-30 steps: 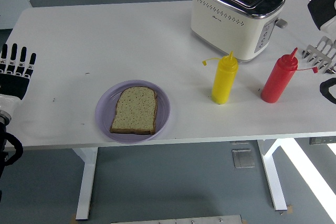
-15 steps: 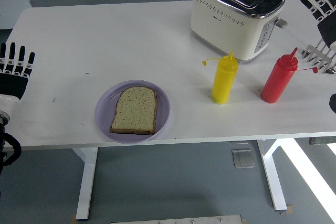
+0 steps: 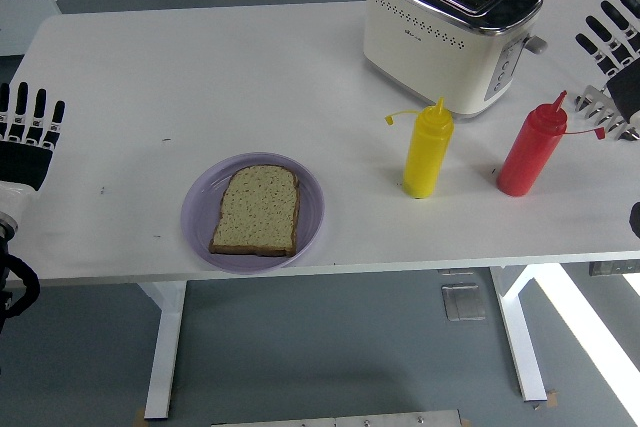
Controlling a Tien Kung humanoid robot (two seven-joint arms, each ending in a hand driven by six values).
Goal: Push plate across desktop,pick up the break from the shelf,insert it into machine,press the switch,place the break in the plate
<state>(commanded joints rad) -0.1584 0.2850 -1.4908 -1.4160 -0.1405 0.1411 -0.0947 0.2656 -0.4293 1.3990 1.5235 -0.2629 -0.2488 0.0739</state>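
Hovering with fingers spread and empty at the table's point(image 3: 200, 67) left edge: left hand point(image 3: 28, 132). Right hand point(image 3: 615, 42) likewise open, at the right edge. Bread point(image 3: 257, 210) on plate point(image 3: 310, 209), well right of left hand. Toaster point(image 3: 450, 27) just left of right hand.

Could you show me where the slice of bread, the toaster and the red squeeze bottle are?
slice of bread point(image 3: 256, 210), head view, middle of its top face, lying on the purple plate.
toaster point(image 3: 435, 42), head view, middle of its cream front side.
red squeeze bottle point(image 3: 530, 155), head view, middle of its body.
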